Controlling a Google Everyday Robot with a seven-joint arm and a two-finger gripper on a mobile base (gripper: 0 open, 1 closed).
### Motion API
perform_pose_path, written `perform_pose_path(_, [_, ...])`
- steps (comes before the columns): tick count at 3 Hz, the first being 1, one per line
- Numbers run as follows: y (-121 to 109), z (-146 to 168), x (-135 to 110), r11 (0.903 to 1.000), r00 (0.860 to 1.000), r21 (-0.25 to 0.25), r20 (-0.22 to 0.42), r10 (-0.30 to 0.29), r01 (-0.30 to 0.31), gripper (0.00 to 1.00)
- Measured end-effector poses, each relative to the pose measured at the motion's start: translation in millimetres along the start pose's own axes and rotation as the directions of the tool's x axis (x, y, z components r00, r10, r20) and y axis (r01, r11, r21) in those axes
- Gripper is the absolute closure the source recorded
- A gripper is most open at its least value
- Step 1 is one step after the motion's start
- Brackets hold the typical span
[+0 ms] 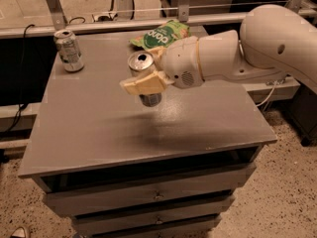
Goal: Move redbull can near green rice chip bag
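Observation:
My gripper [144, 79] is shut on the redbull can [143, 66], a slim silver can with a pull-tab top. It holds the can upright above the middle of the grey table [99, 128], clear of the surface. The cream fingers [143, 85] wrap the can's middle and hide most of its side. The green rice chip bag [161, 33], crinkled green with white lettering, lies at the table's back edge, just behind the can and partly hidden by my white arm [233, 53].
A stouter silver can [68, 50] stands at the table's back left corner. A metal rail [124, 21] runs behind the table. Drawers [153, 197] sit below the tabletop. The arm spans the table's right side.

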State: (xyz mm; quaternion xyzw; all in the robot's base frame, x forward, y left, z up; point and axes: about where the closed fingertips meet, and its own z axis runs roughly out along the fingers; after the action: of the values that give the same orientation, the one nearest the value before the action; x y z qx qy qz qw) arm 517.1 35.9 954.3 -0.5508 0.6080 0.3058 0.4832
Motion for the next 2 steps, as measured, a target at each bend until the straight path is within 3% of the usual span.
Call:
perform_pose_path(1, [-31, -28, -3, 0.9947, 0.999, 0.092, 0.021, -0.047, 0.045, 1.00])
perform_pose_path(2, [-90, -66, -3, 0.9742, 0.993, 0.196, 0.018, -0.118, 0.112, 1.00])
